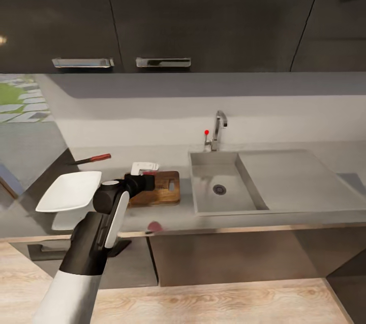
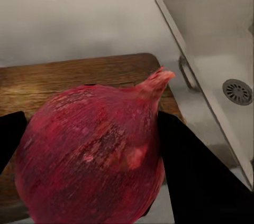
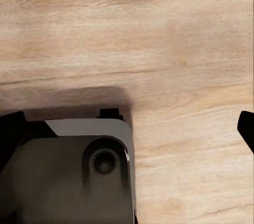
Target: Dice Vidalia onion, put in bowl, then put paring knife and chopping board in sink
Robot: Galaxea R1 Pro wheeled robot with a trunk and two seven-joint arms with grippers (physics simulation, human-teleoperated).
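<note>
- I have the left gripper [image 2: 92, 155] clamped on the onion [image 2: 92, 150], a whole red-skinned bulb; its dark fingers [image 2: 193, 171] press each flank, and it hangs just over the chopping board [image 1: 162, 189].
- From the head camera the sink [image 1: 223, 181] lies at 3 o'clock of the board, the white bowl [image 1: 71, 190] at 9 o'clock, and the paring knife [image 1: 91, 159] at about 11 o'clock on the countertop [image 1: 305, 217].
- My right gripper [image 3: 127, 123] looks at wood floor; fingers wide apart, holding nothing.
- Risk: the bulb is round. Released off centre or from any height, I judge it would roll off the board's sink-side edge, back into the basin.
- Risk: my left arm hides the board's left side, so depth is hard to judge.
</note>
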